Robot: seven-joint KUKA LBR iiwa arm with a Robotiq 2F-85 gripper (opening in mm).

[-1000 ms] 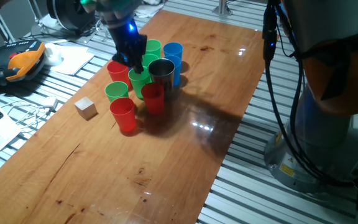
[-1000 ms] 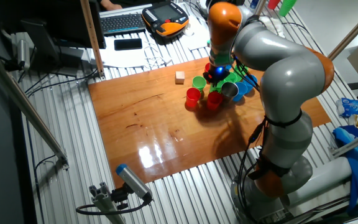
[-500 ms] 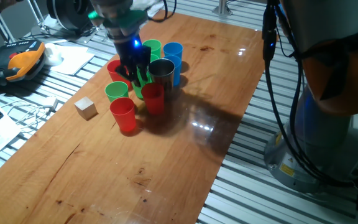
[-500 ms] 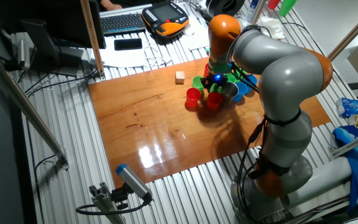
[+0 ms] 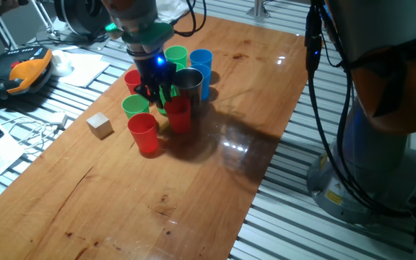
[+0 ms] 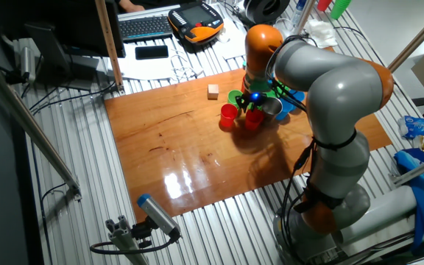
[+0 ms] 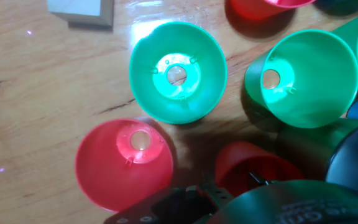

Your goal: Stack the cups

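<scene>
Cluster of red, green and blue cups (image 5: 166, 97) at upper centre of the table (image 5: 215, 173), gripper (image 5: 157, 88) lowered among them, jaws part open.

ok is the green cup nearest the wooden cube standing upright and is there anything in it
Upright and empty. The green cup sits mouth-up beside the wooden cube, and the hand view looks straight down to its bare bottom. One fixed view shows it standing too.

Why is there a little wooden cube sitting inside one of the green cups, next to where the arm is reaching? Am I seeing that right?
Not quite. The wooden cube sits on the table, apart from the cups, beside the nearest green cup. One fixed view shows this; the arm is indeed reaching into the cluster.
</scene>
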